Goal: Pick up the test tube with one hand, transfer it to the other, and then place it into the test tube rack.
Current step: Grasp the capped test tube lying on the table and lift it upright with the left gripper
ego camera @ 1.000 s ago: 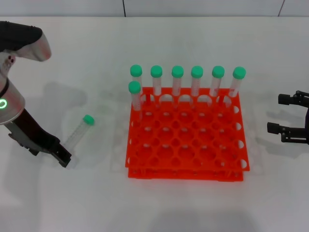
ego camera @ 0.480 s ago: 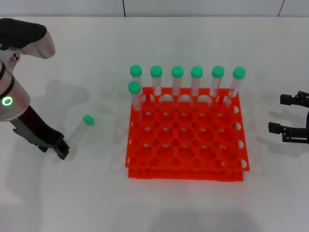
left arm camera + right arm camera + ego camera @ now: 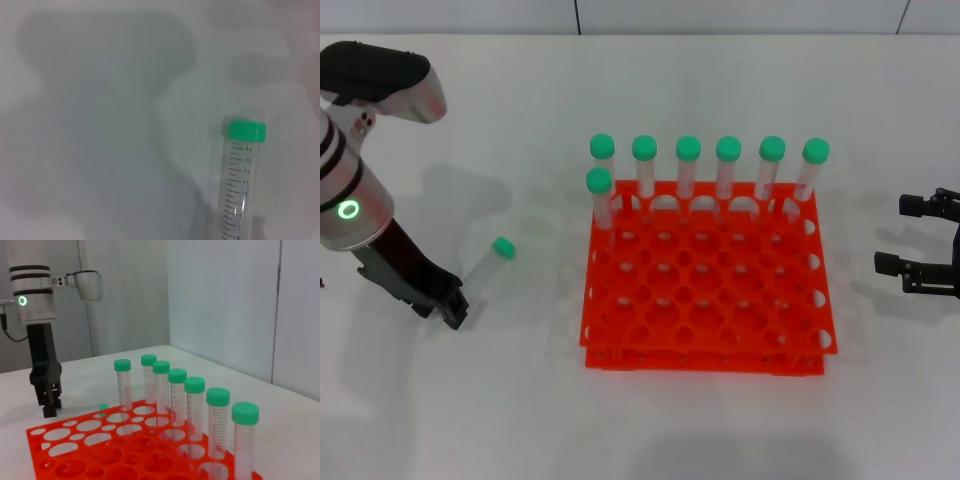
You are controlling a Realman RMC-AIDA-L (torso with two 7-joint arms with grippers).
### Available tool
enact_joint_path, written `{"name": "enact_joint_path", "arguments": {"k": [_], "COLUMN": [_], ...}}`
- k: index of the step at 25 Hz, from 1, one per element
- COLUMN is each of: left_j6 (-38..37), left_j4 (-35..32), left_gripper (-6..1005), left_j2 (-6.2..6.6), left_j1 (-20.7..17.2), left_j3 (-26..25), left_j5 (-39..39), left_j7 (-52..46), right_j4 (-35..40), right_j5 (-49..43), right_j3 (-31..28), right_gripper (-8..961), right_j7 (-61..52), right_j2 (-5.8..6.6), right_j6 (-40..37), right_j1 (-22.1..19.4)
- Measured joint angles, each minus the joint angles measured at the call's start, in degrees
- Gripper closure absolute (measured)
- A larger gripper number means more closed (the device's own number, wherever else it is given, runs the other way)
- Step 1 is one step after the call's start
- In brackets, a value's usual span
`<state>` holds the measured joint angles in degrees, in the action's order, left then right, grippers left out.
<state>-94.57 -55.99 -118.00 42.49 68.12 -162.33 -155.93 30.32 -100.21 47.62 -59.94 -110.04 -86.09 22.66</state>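
Test tube (image 3: 485, 268) lies flat on the white table (image 3: 470, 400), well left of the test tube rack (image 3: 705, 300), at about 9 o'clock from it. Green cap (image 3: 503, 247) points toward 1 o'clock; the clear body runs down toward 7 o'clock, its lower end right by the left gripper (image 3: 453, 312).

Left gripper: tips low at the table, at the tube's bottom end. The jaws are partly apart and closing; cannot tell whether they touch the tube. The left wrist view shows the tube (image 3: 239, 185) with printed graduations, lying free on the table.

Right gripper (image 3: 898, 235): parked at 3 o'clock of the rack, jaws apart, holding nothing.

Rack carries seven green-capped tubes (image 3: 728, 170) upright along its far edge and one hole nearer.

Handling, as judgement: looks empty, so light; stiff, smooth plastic, round, likely to roll or squirt out under a pinch. Best hold looks mid-body, across the axis, leaving the cap end free for handover.
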Motion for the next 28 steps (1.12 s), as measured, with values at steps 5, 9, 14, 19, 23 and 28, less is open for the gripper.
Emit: {"name": "enact_joint_path", "arguments": {"k": [5,9,14,19,23,28], "left_j6": [0.0,0.0,0.1,-0.2,-0.8,-4.1], "left_j4": [0.1,0.8,1.8,1.8,-0.7,-12.9], "left_gripper": [603,616,684,797,802,803], "left_j2": [-0.04,-0.05,-0.04,-0.03,-0.02,-0.56], "left_j1": [0.1,0.5,0.9,1.0,1.0,-1.1], "left_j3": [-0.1,-0.2,0.0,0.0,-0.4,-0.7], "left_j5": [0.0,0.0,0.0,0.0,0.1,0.5], "left_j7": [-0.2,-0.4,-1.1,-1.1,-1.7,-1.8], "right_j4": [0.0,0.0,0.0,0.0,0.0,0.0], "right_j5": [0.0,0.0,0.0,0.0,0.2,0.4], "right_j3": [0.0,0.0,0.0,0.0,0.0,-0.1], "right_gripper": [111,111,111,111,111,112], "right_j7": [0.0,0.1,0.2,0.4,0.8,0.8], "right_j2": [0.01,0.01,0.01,0.01,0.01,0.18], "right_j6": [0.2,0.3,0.6,0.7,0.6,0.2], "right_j1": [0.0,0.0,0.0,-0.3,-0.7,-1.0]}}
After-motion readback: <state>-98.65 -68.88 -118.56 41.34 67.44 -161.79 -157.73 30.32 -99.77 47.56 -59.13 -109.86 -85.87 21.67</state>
